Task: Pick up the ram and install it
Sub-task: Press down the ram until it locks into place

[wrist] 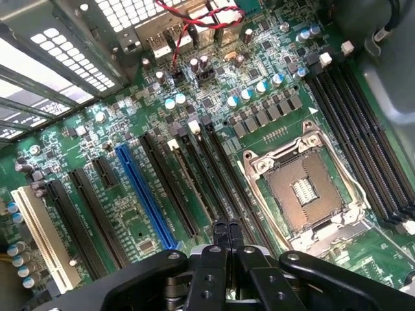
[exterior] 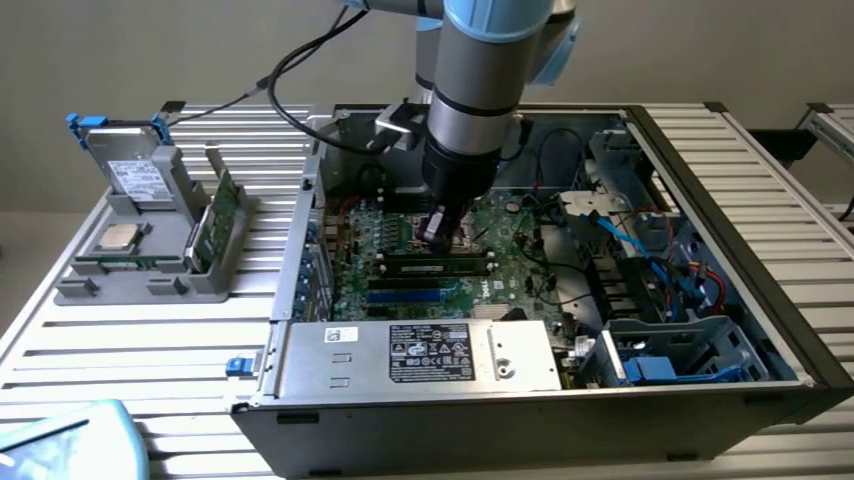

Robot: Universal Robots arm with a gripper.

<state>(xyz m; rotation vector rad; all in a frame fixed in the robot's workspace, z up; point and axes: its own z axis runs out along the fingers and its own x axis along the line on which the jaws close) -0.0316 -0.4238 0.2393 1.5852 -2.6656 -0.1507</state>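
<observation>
RAM stick (exterior: pixel 430 267): long, narrow, dark with a pale label, lying flat-on in a motherboard (exterior: pixel 400 240) slot inside the open PC case (exterior: pixel 721 190), between the CPU socket area and the blue slots nearer the power supply (exterior: pixel 420 355). It sits level along the slot; can't tell if the end latches are engaged. Gripper (exterior: pixel 438 232) is just above the stick's far edge, near its middle, fingers pinched fully together with nothing between them. Wrist view confirms: gripper (wrist: pixel 227 234) tips pressed against each other over the motherboard (wrist: pixel 130 214), beside the empty CPU socket (wrist: pixel 305 191). On the bench (exterior: pixel 147 340), exterior view's left, a grey holder (exterior: pixel 147 240) carries a green expansion card (exterior: pixel 220 215) and a silver processor (exterior: pixel 118 237).
</observation>
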